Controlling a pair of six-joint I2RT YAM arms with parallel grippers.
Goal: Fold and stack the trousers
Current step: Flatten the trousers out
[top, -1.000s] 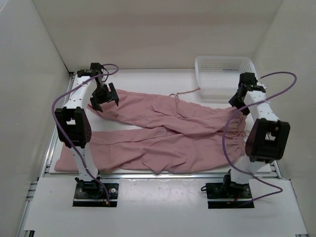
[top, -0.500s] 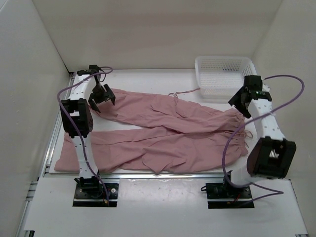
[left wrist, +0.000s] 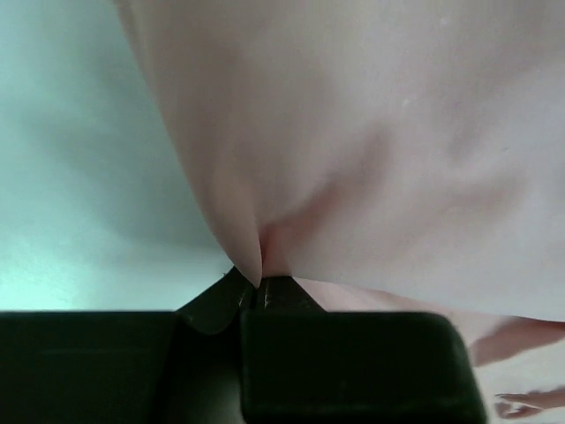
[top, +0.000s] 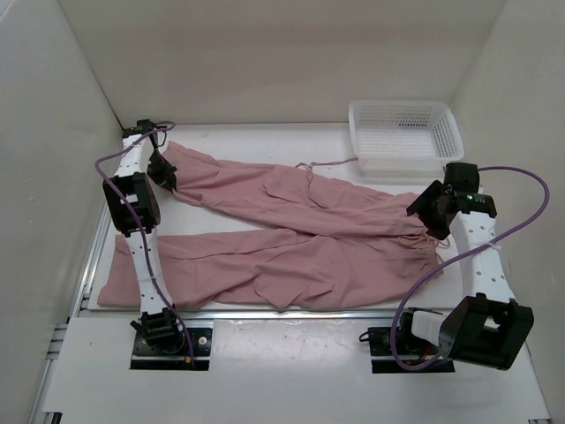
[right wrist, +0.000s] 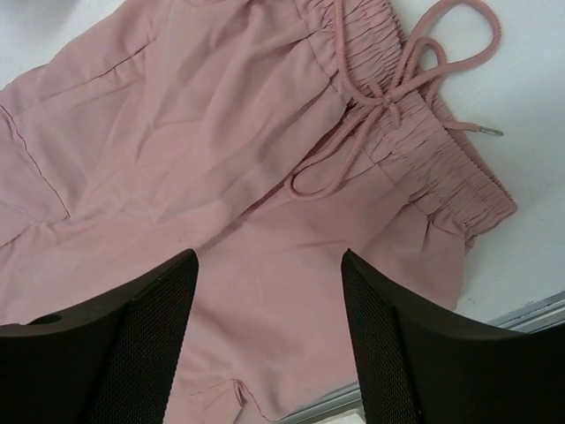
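The dusty-pink trousers (top: 291, 238) lie spread on the white table, legs to the left and waist to the right. My left gripper (top: 163, 170) is at the end of the far leg, at the back left. In the left wrist view it (left wrist: 256, 284) is shut on a pinched fold of the trousers' cloth (left wrist: 380, 132). My right gripper (top: 427, 206) hovers over the waist end. In the right wrist view it (right wrist: 269, 265) is open above the cloth (right wrist: 221, 159), with the gathered waistband (right wrist: 441, 168) and its tied drawstring (right wrist: 397, 79) just beyond the fingertips.
A white mesh basket (top: 404, 137) stands at the back right, a loose cord (top: 331, 163) trailing toward it. White walls close in the left, back and right. A metal rail (top: 309, 311) runs along the table's front edge, close under the near trouser leg.
My left gripper moved left to the far leg's end and shut on the cloth. The right arm swung toward the near right, and its gripper rose a little over the waist, still open.
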